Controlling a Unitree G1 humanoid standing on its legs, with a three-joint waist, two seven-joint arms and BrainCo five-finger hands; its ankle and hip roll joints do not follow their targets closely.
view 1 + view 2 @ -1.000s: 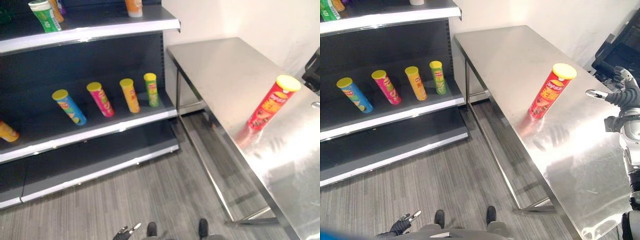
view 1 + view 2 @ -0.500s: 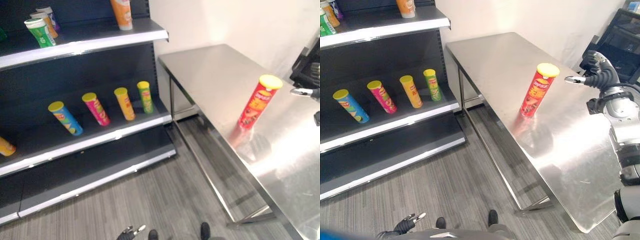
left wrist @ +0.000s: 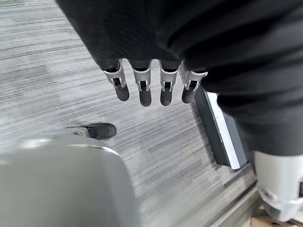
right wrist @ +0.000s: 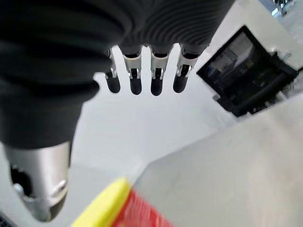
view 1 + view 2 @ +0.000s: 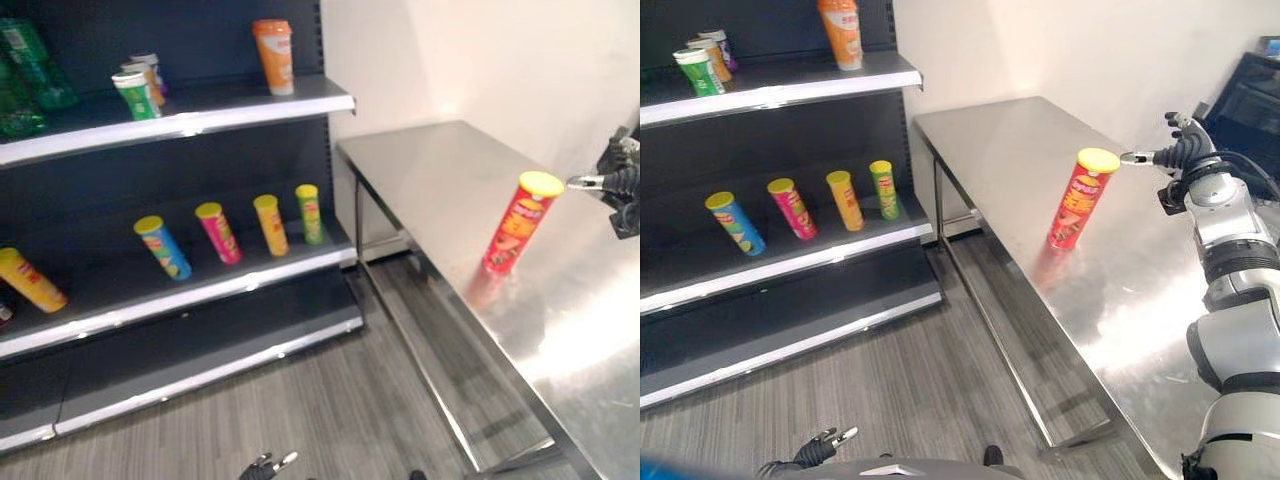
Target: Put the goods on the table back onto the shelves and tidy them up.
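The right hand (image 5: 1185, 155) hangs beside the yellow lid of the red can (image 5: 1077, 198), at about three o'clock from it, with one silver finger stretched toward the lid and its tip just beside it; I cannot tell whether it touches. In the right wrist view the fingers (image 4: 135, 78) hang straight in a row, apart from the thumb, holding nothing, with the can's yellow lid showing below them. The red can stands upright near the front edge of the steel surface (image 5: 1020, 150), the one item of goods I can see left there. The left hand (image 5: 262, 467) hangs low at six o'clock over the grey floor, its fingers (image 3: 144, 92) straight and relaxed, empty. To the nine o'clock side the shelves (image 5: 190, 115) already carry goods: four cans (image 5: 222, 231) stand in a row on the middle shelf, a yellow can (image 5: 30, 281) stands further left, and an orange cup (image 5: 274, 56) stands with small tubs on the top shelf. By my reckoning the job is mostly done; the red can is not yet grasped, and carrying it over and setting it on the shelf remain.
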